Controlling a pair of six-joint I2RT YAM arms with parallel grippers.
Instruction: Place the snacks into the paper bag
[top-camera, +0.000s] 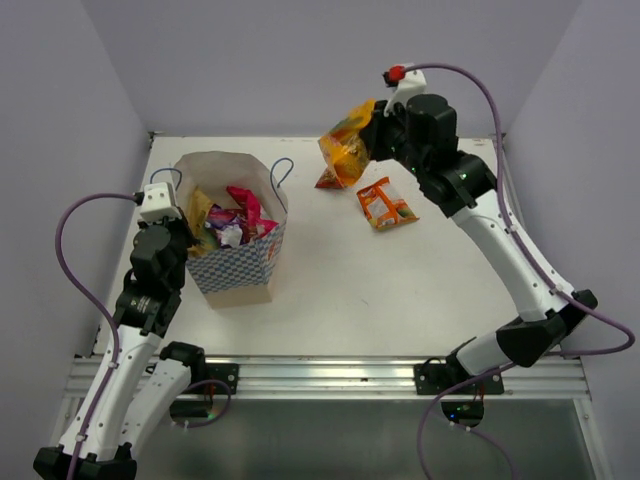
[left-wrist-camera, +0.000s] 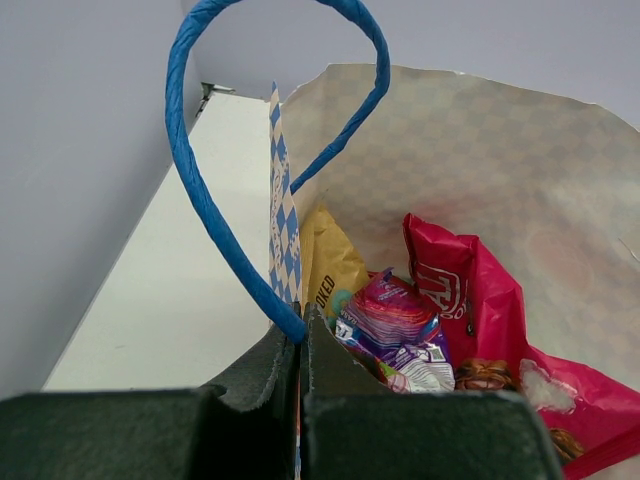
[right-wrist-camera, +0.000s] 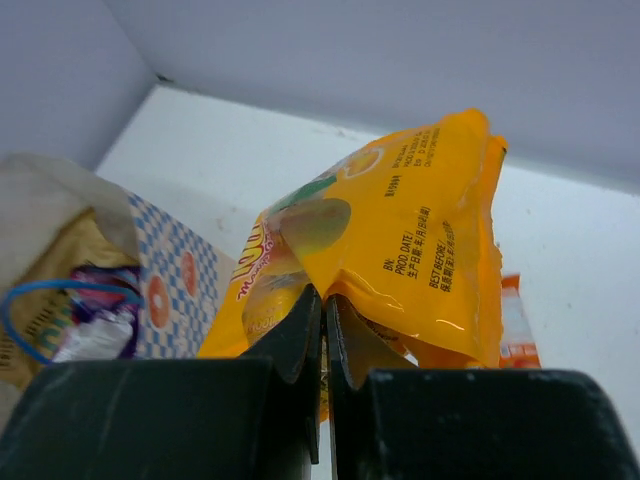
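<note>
**Container and contents.** The paper bag (top-camera: 240, 270) stands upright on the left part of the table (top-camera: 350, 290), with its mouth open. Three packets are inside it:
- a tan chips bag (top-camera: 199, 208) against the left wall;
- a magenta bag (top-camera: 246, 203) toward the right;
- a small purple packet (top-camera: 229, 234) between and in front of them.

**Items outside the bag.**
- The yellow-orange pouch (top-camera: 348, 145) is held clear of the table, right of the bag and well apart from it.
- A small orange packet (top-camera: 385, 203) lies flat on the table near the pouch.
- A small red packet (top-camera: 326, 180) lies just beside the pouch's lower corner and is partly hidden by it.

**Hands.**
- The left hand (top-camera: 184, 224) is at the bag's left rim.
- The right hand (top-camera: 373, 135) is raised over the far right of the table.

**View-specific detail.**
- The left wrist view shows the left hand (left-wrist-camera: 302, 340) pinched closed on the bag's rim, at the foot of a blue cord handle (left-wrist-camera: 200, 170). The overhead view hides this contact.
- The left wrist view also looks down into the bag at the packets.
- The right wrist view shows the right hand (right-wrist-camera: 325, 310) clamped on the pouch's lower edge. The bag appears at the left of this view, and the orange packet at the right.
</note>
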